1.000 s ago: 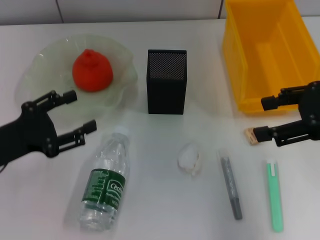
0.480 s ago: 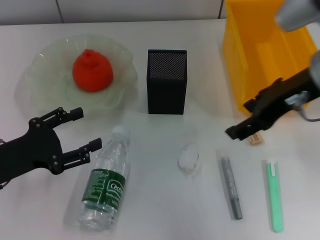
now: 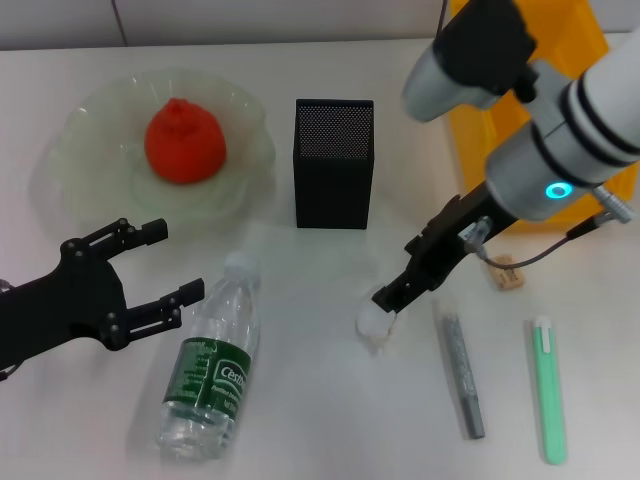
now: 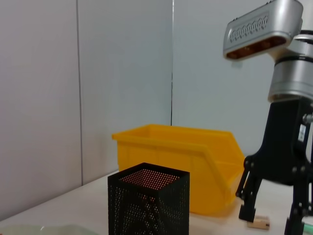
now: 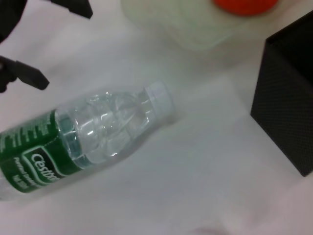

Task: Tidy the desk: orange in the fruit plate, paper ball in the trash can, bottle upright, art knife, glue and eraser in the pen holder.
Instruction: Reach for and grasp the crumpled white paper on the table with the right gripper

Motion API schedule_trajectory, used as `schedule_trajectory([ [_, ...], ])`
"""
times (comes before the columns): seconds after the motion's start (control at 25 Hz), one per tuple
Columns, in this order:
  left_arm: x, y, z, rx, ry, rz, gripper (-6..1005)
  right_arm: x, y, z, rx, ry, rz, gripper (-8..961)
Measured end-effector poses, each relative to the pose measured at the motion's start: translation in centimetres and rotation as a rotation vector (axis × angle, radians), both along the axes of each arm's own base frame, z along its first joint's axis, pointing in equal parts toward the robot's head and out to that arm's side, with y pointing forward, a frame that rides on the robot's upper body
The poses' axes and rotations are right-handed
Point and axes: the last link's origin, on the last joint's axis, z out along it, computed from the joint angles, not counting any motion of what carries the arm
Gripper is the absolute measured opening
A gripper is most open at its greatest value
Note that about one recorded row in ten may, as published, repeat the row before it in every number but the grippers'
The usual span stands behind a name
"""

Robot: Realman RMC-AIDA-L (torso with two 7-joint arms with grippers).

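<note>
Bright even overhead light, faint soft shadows, right wrist view blurred, head view sharp

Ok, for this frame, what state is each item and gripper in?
orange: in the fruit plate
bottle: lying on its side, capped
paper ball: on the desk, right gripper at it
eraser: on the desk beside the trash can
pen holder: upright, nothing seen inside
grey pen: lying flat
green pen: lying flat
left gripper: open, beside the bottle
</note>
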Motion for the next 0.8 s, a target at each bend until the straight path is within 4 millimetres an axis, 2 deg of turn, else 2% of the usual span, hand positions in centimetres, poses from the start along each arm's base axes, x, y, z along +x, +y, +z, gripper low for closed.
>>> schedule_trajectory([
  [0.04,0.0,0.0,0.0,0.000,0.001,0.002,815,0.0,0.0,0.0,0.000,0.000,0.000,831],
  [0.2,-0.2,0.1,-0.1,0.003,0.007,0.009,815,0.3,0.3,-2.3,-0.022,-0.035,0.008,832],
  [0.4,-0.3,0.0,-0.2,0.000,0.006,0.019,815,0.4,0.2,-3.9,-0.060,-0.039,0.001,832],
  [0.52,-0.3,0.0,-0.3,-0.001,0.005,0.021,815,0.5,0.2,-4.3,-0.068,-0.054,0.001,830],
  [0.8,-0.5,0.1,-0.3,0.005,0.014,0.030,815,0.6,0.2,-4.3,-0.074,-0.059,-0.004,608],
])
